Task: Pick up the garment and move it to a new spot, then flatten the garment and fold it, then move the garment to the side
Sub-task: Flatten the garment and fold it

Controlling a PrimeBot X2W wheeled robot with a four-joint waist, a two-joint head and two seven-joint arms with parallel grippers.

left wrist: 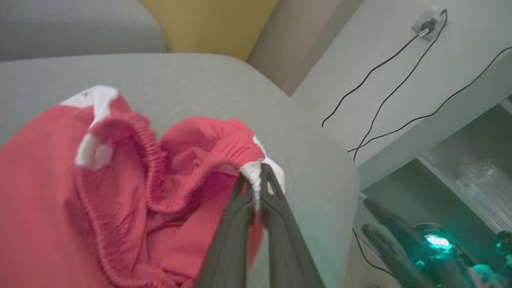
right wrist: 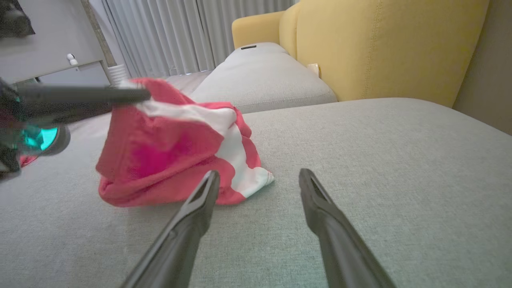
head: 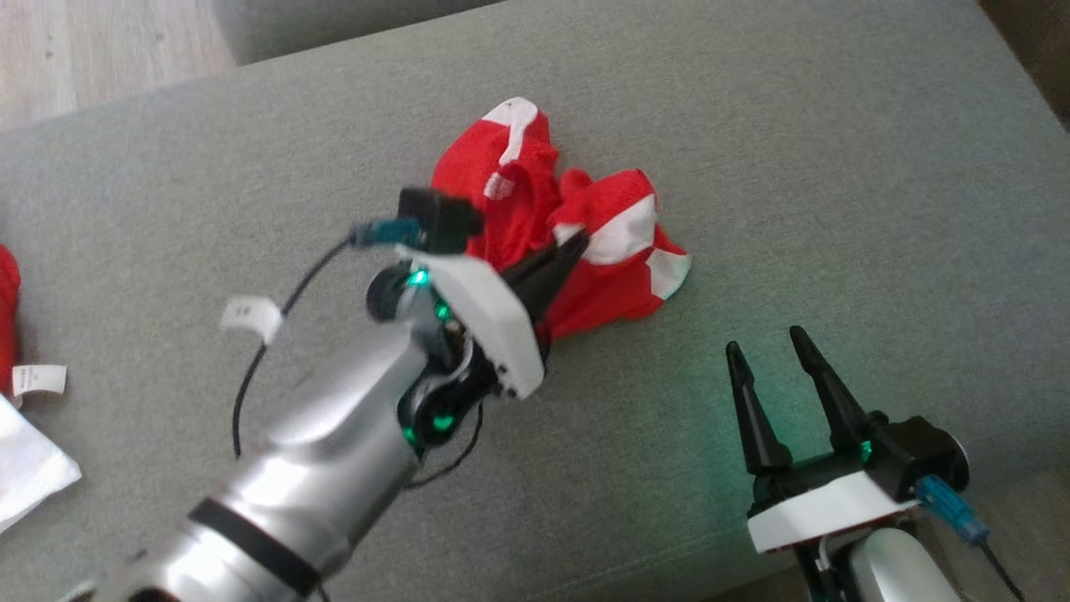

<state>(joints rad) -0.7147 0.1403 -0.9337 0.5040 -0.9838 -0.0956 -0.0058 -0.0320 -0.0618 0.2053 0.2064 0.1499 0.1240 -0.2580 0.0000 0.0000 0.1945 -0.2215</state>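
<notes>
Left gripper (head: 577, 242) fingers pinched together on a white edge of the red shorts (head: 518, 184), fabric clamped between the tips in the left wrist view (left wrist: 258, 172). Shorts (left wrist: 120, 180) sit bunched just beyond and under the fingertips, near the middle of the grey cushion (head: 836, 167). Left forearm comes in from the lower left, wrist angled, fingers pointing up-right. The heap's long axis runs upper left to lower right in the head view, with the elastic waistband opening facing the left wrist camera. Right gripper (head: 765, 341) is spread wide and empty, fingers pointing up, low right, apart from the shorts (right wrist: 160, 152). Yellow armchair (right wrist: 380, 48) stands behind.
</notes>
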